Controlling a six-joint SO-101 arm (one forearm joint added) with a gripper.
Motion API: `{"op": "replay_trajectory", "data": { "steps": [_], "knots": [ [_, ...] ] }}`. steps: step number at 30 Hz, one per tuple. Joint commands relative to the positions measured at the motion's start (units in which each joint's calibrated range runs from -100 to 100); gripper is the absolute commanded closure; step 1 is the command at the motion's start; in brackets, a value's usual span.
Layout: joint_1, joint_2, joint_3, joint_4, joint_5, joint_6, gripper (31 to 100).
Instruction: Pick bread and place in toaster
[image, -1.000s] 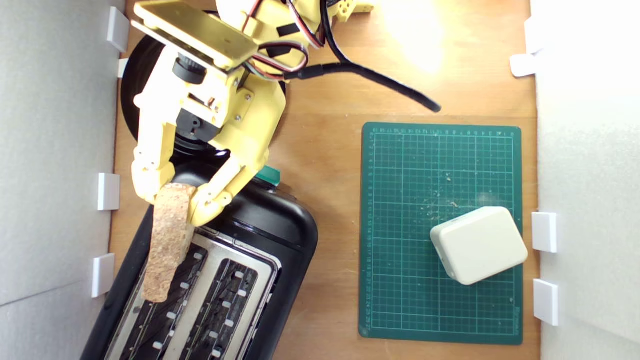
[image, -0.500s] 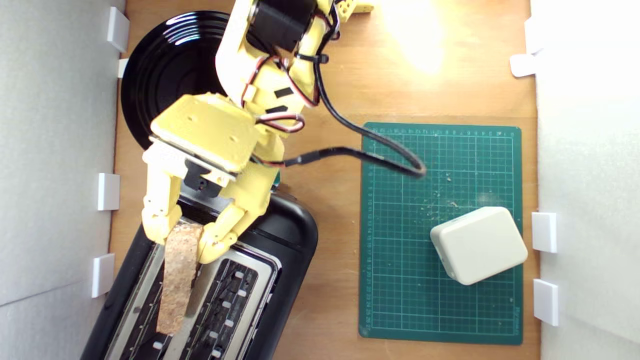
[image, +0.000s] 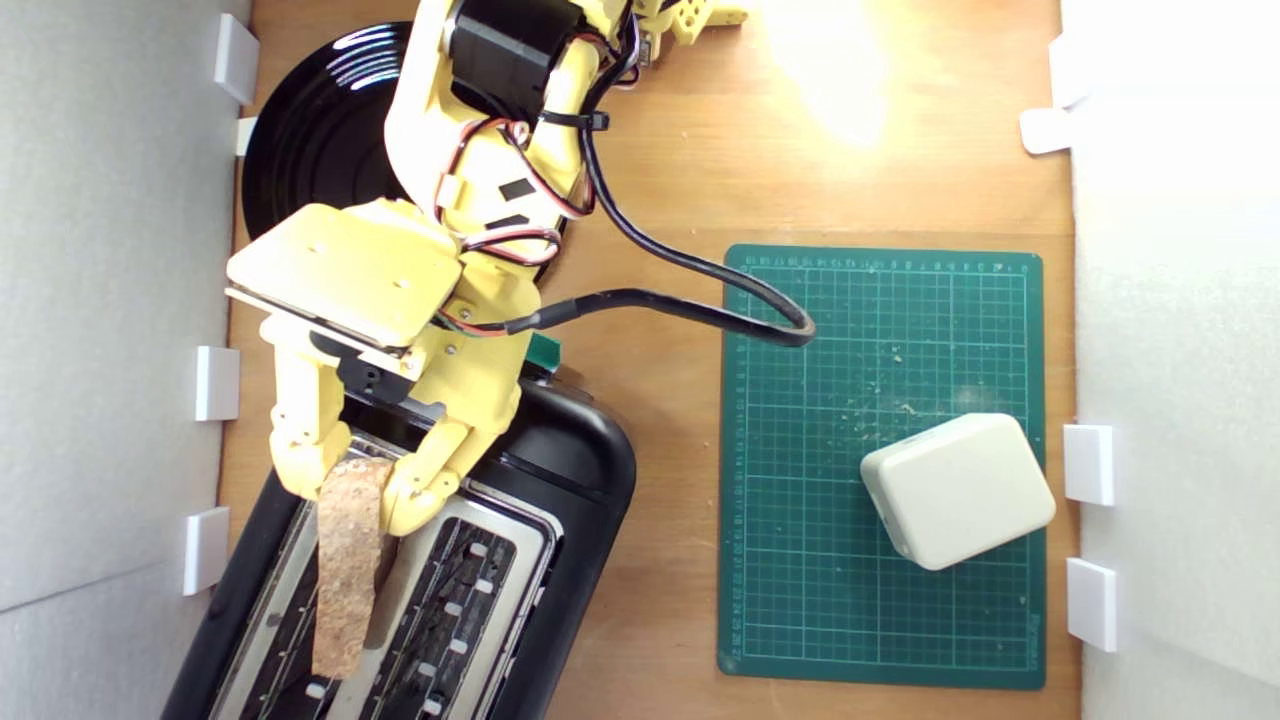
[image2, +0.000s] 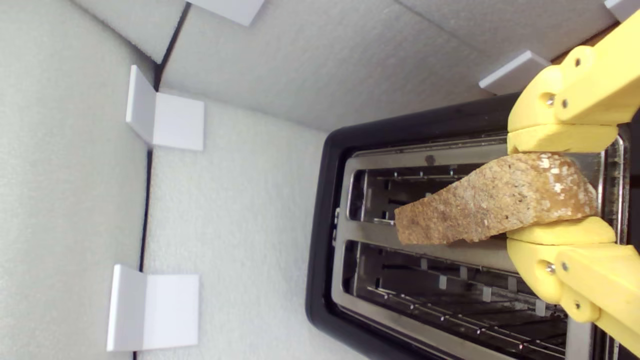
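The arm (image: 480, 180) is yellow printed plastic with black servos, small screws, and red, black and white wires beside a thick black cable (image: 690, 290). Behind the claw (image: 355, 485) sits a flat yellow plate (image: 345, 270).

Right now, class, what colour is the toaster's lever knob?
Teal-green. The knob shows best in the exterior view, at the toaster's end beside the arm.

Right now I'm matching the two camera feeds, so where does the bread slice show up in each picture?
Exterior view: the bread is edge-on, low at that view's left, held at one end between the yellow fingers, over the toaster.
Wrist view: the bread is clamped between the two fingers, above the slots.
Shared landmark: the toaster's silver slotted top.
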Motion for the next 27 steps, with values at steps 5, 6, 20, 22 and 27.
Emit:
{"op": "replay_trajectory", "data": {
  "steps": [5,6,20,22,27],
  "knots": [
    [4.0,3.3,0.8,-1.9,0.1,0.3,70.0],
    [4.1,3.6,0.8,-1.9,0.1,0.3,70.0],
    [3.0,11.5,0.7,-1.6,-2.8,-0.1,69.3],
    [2.2,12.6,0.7,-1.2,-2.8,-0.1,69.2],
    [1.8,13.4,0.8,-1.2,-2.8,-0.1,61.9]
  ]
}}
